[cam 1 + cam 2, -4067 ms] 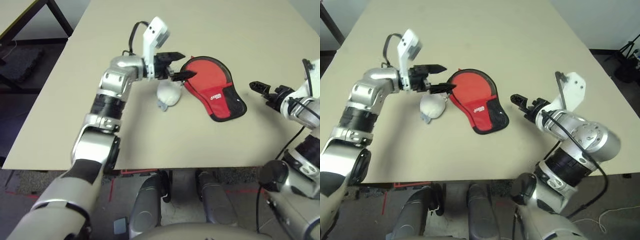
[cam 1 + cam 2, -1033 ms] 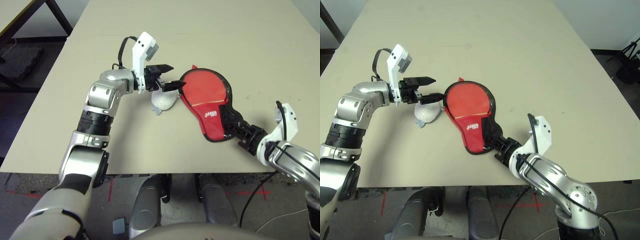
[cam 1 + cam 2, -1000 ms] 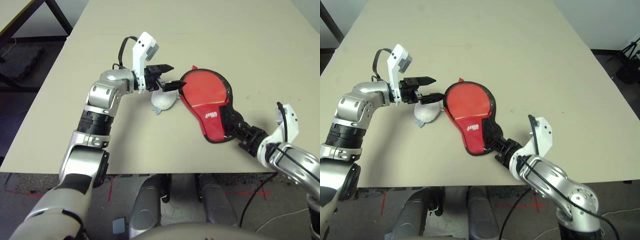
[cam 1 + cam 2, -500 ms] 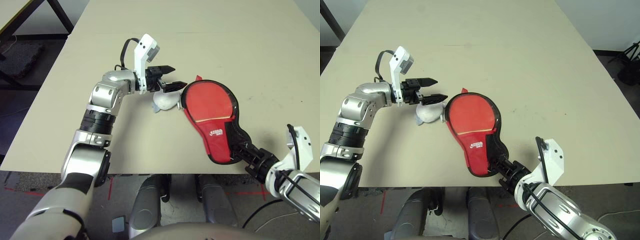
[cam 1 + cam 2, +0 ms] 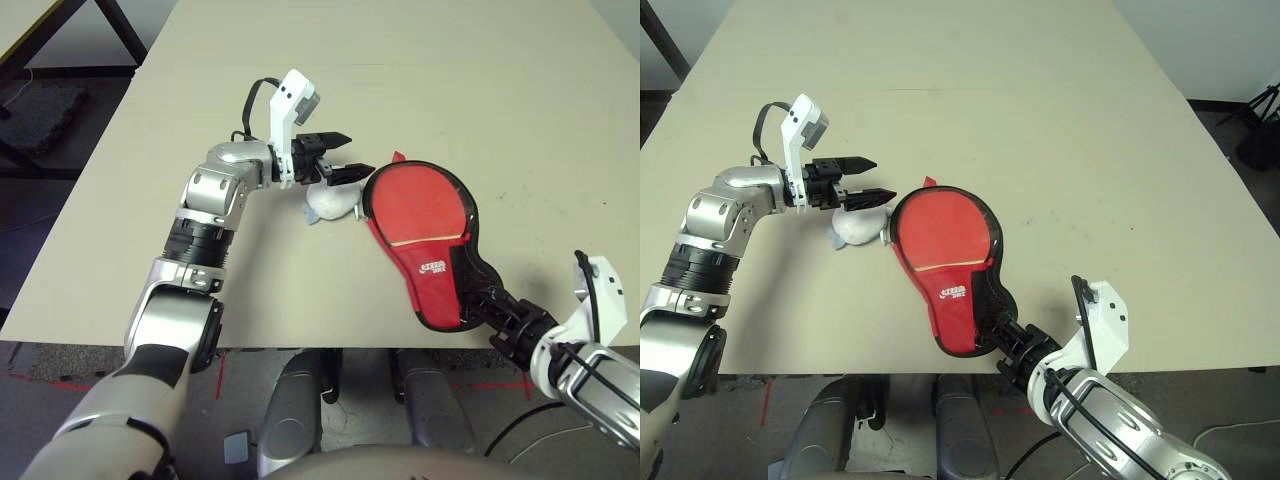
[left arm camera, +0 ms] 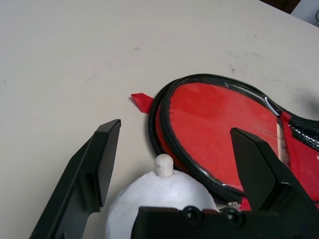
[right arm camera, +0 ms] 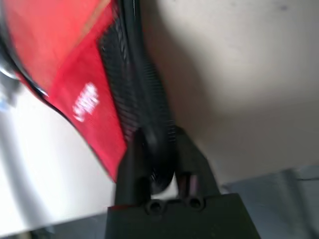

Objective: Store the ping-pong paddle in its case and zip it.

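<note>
Left pincer (image 5: 338, 158): open, over white ball (image 5: 331, 202), upper centre
Right pincer (image 7: 158, 149): clamped on case (image 5: 425, 235) tail, lower right

You have dragged the case (image 5: 425, 240) with the right gripper (image 5: 1006, 349) toward the near table (image 5: 500, 110) edge, its narrow end now at that edge. It now lies close to the left gripper (image 5: 342, 155).
</note>
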Robot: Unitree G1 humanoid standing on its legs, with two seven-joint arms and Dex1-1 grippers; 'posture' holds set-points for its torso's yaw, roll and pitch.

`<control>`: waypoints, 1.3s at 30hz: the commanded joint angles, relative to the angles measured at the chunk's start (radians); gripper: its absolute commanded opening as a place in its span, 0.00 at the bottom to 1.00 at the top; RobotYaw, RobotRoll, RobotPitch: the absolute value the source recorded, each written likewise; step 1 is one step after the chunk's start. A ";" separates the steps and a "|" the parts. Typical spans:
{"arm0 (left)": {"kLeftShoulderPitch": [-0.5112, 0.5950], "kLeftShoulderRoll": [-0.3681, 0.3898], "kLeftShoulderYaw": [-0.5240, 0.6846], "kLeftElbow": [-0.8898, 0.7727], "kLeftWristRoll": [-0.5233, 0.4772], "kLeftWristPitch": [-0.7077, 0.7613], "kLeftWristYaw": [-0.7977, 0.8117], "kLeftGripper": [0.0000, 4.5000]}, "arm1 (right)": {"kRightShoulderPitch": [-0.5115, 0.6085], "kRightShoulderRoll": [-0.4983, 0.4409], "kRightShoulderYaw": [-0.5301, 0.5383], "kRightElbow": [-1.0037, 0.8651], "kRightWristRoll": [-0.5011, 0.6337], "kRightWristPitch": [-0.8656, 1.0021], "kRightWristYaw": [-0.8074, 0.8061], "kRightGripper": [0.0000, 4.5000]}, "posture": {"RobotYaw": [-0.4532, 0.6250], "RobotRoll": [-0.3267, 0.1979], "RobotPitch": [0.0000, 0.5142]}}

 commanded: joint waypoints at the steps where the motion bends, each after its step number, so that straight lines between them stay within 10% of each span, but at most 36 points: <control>1: 0.004 0.010 -0.009 0.006 0.009 -0.005 -0.007 1.00 | 0.077 -0.106 -0.071 0.010 0.014 0.070 0.124 0.49 | 0.28 0.62 0.44; 6: -0.008 0.028 -0.005 0.024 0.015 -0.017 -0.011 1.00 | 0.229 -0.339 -0.489 0.177 0.014 0.390 0.593 0.84 | 0.27 0.62 0.43; 10: -0.022 0.032 -0.005 0.045 0.015 -0.028 -0.011 1.00 | 0.097 -0.498 -0.691 0.412 0.014 0.625 0.795 0.99 | 0.27 0.62 0.43; 16: -0.051 0.031 -0.007 0.091 0.026 -0.061 -0.005 1.00 | -0.360 -0.684 -0.304 0.421 -0.120 0.459 0.867 0.99 | 0.27 0.62 0.42; 24: -0.070 0.044 -0.010 0.097 0.040 -0.061 -0.018 1.00 | -1.016 -0.291 0.284 0.465 -0.714 0.664 1.030 0.99 | 0.30 0.62 0.41; 39: -0.083 0.153 -0.011 0.056 0.056 -0.022 -0.074 1.00 | -1.115 -0.101 0.493 0.517 -1.271 0.683 1.428 0.99 | 0.35 0.62 0.43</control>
